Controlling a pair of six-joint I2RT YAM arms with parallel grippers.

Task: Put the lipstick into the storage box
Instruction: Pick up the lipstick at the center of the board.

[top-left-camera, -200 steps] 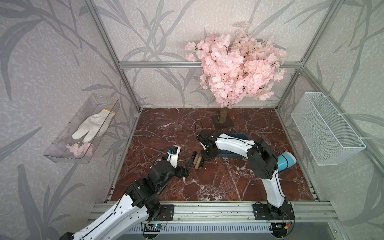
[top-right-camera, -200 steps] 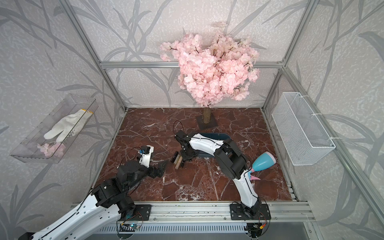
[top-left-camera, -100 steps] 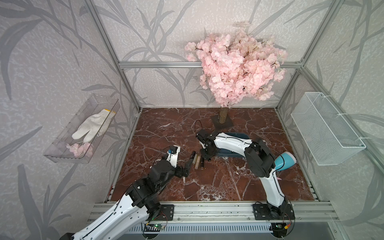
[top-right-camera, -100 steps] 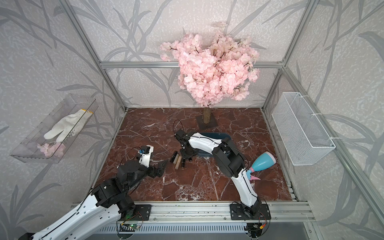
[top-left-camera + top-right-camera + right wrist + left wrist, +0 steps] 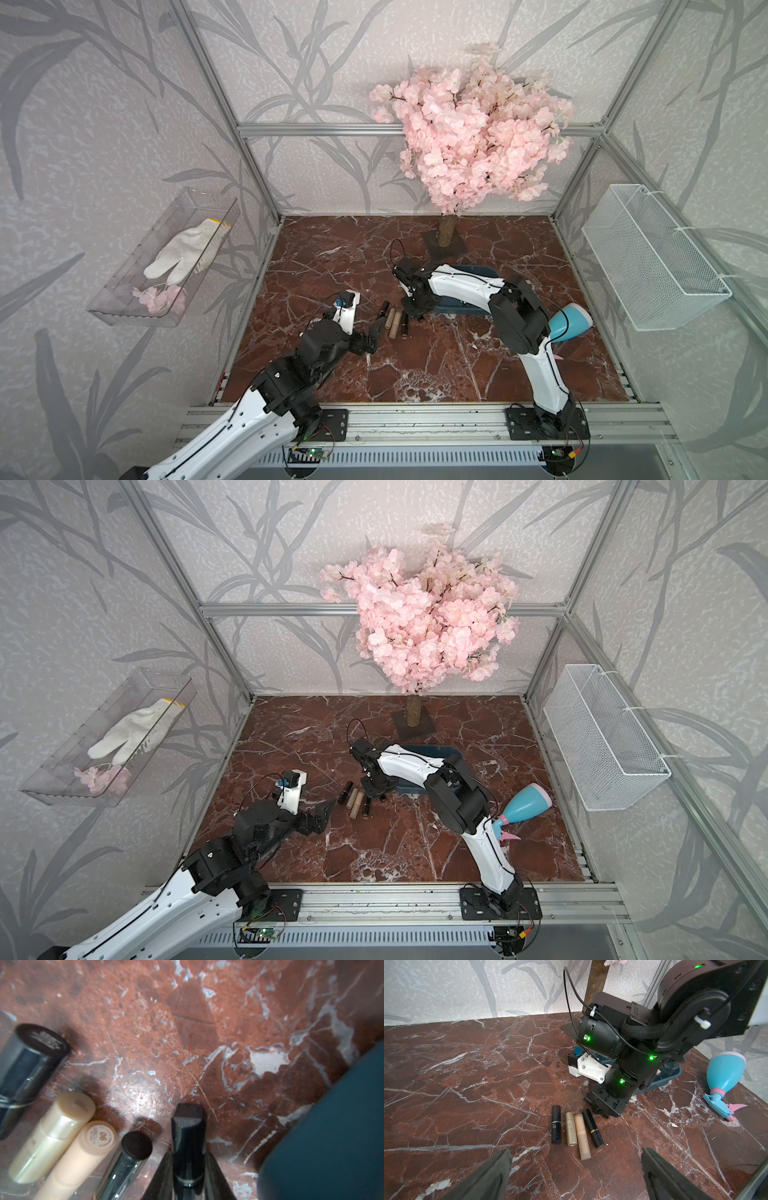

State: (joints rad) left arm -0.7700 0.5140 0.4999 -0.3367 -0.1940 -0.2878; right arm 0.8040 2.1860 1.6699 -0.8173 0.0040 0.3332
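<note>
Closing up, that is the news from the right gripper (image 5: 188, 1167): a second ago its jaws stood a touch wider, and now we see them pinched tight on the square-capped black lipstick (image 5: 188, 1126), one finger on each side of the barrel. So we have our grip. The lipstick sits low over the marble table (image 5: 145, 1022), just beside the row of four other tubes (image 5: 582, 1136) lying side by side. We cannot tell whether it has left the surface yet. The storage box (image 5: 332, 1126) is near, its dark teal wall just off to one side of the held tube. The left gripper (image 5: 576, 1164) has not budged, its jaws spread wide and empty, facing the row. We judge the pick as made. What remains is a lift clear of the neighbours, a short carry over the box rim, and a release.
</note>
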